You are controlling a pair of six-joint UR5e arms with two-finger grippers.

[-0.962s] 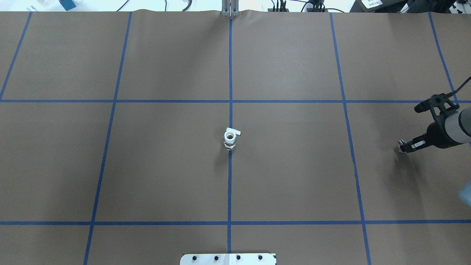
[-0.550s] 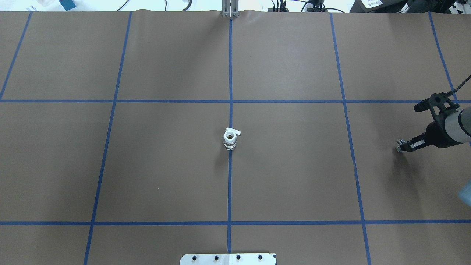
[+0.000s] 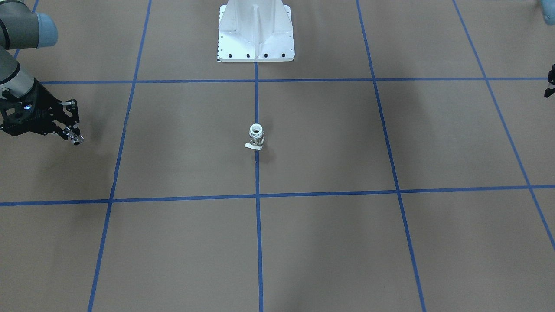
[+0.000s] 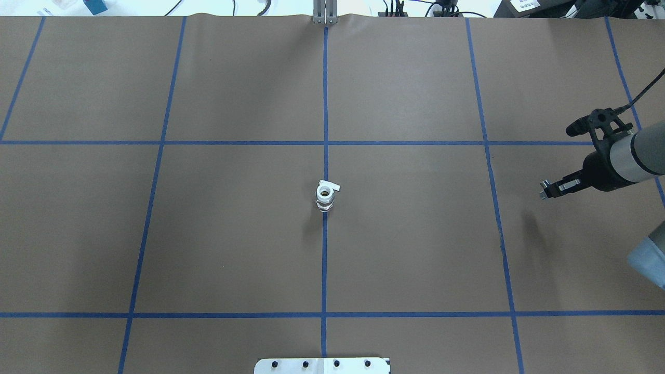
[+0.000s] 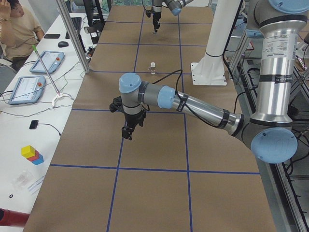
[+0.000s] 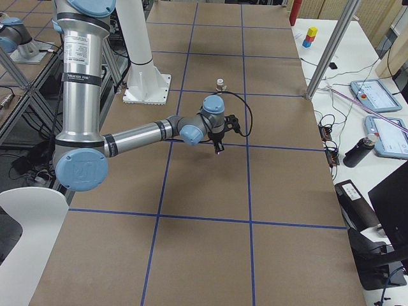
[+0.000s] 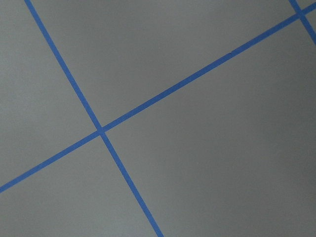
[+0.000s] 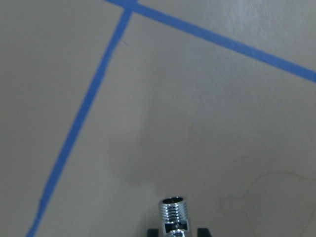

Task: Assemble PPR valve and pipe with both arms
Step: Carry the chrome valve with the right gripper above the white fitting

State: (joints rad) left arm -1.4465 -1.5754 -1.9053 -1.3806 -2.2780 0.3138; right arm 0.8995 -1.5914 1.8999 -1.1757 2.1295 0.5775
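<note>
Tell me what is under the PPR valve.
The PPR valve stands upright on the brown table cover, straddling the blue centre tape line. The tape and paper directly beneath its base are hidden.

Seen from overhead, the white-topped brass-and-plastic PPR valve stands upright at the middle of the brown paper-covered counter. At six o'clock from it, at the counter's edge, sits the white bolted metal pedestal. Well apart at three o'clock, above the counter, hangs the black two-finger right gripper, its jaws around the short shiny chrome pipe, which seemingly points toward nine o'clock. The black left gripper hangs far out at nine o'clock.
</note>
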